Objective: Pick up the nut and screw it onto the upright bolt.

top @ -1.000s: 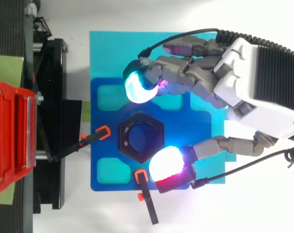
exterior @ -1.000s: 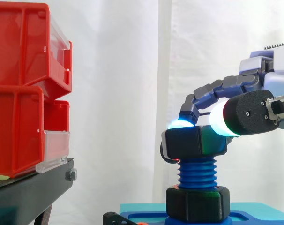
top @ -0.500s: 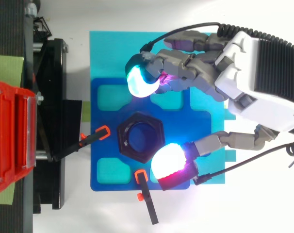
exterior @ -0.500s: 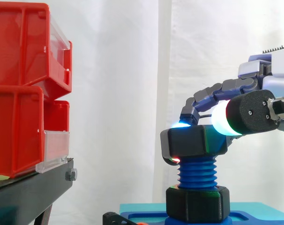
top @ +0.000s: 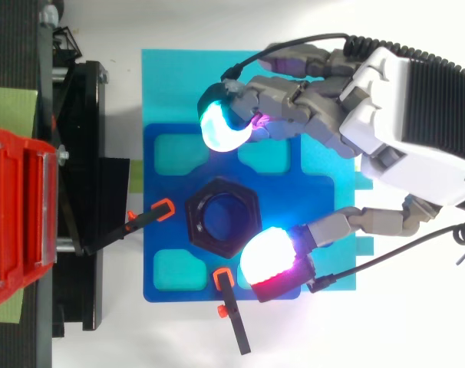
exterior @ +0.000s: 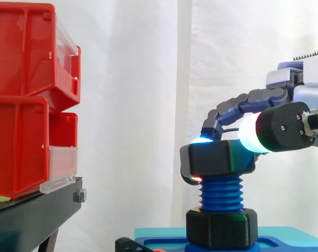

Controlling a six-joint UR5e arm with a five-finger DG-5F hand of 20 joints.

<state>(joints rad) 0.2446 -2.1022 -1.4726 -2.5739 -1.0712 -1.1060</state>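
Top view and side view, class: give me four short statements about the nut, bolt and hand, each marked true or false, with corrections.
1. The nut sits at the top of the bolt's thread. True.
2. The bolt lies flat. False: it stands upright on the blue base.
3. In the side view, the red bins stand left of the bolt. True.
4. In the top view, the hand reaches in from the left. False: it comes from the right.
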